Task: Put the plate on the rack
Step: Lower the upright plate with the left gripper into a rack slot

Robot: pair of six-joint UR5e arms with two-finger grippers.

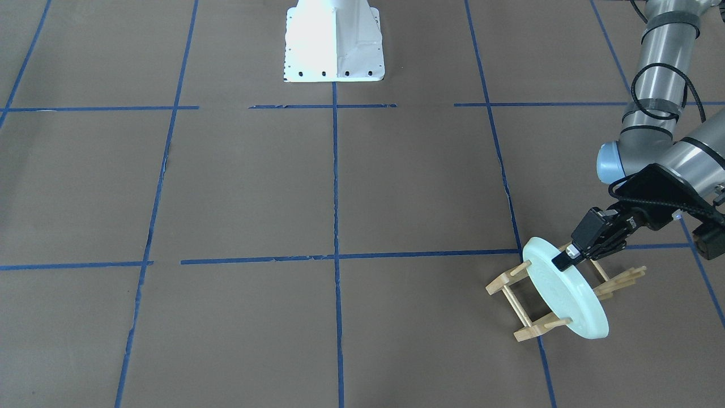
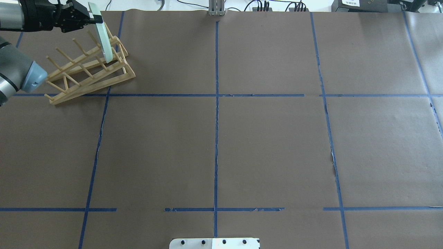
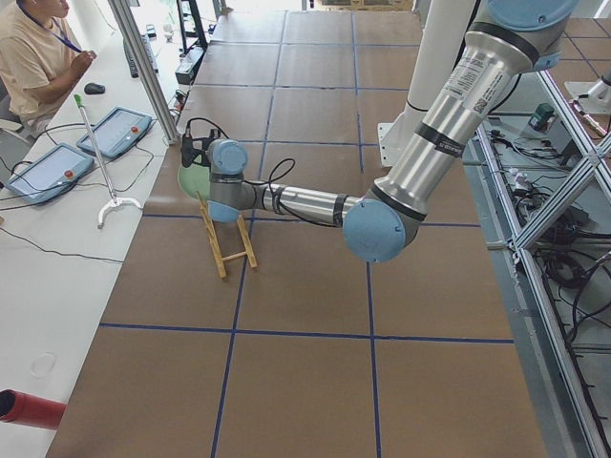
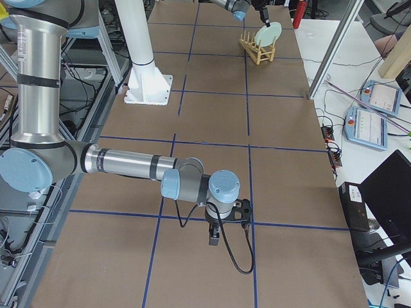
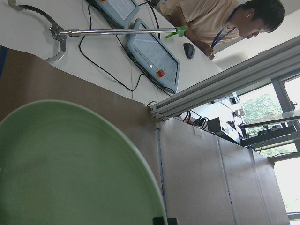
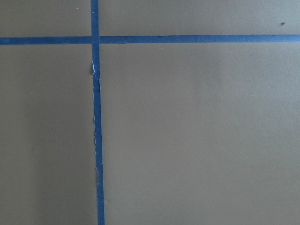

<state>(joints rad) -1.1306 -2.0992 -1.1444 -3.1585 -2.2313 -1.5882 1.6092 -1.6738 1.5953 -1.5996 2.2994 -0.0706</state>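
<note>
Robotics lab, not a home or a shop. Two grey industrial arms, the left arm [image 3: 449,114] and the right arm [image 4: 122,162], are reaching over a table [image 2: 270,145] that is wearing brown paper marked off in a grid of blue tape [image 2: 216,138]. A white pedestal [image 1: 334,42] with bolt holes is standing at the table's edge. Aluminium posts [image 3: 143,72] are framing the bench. Control tablets [image 3: 115,132] with red stop buttons are lying on a white side counter [image 3: 57,277]. Cables [image 3: 563,267] are trailing along the metal frame. A man [image 3: 33,57] wearing a lanyard is sitting alongside.
</note>
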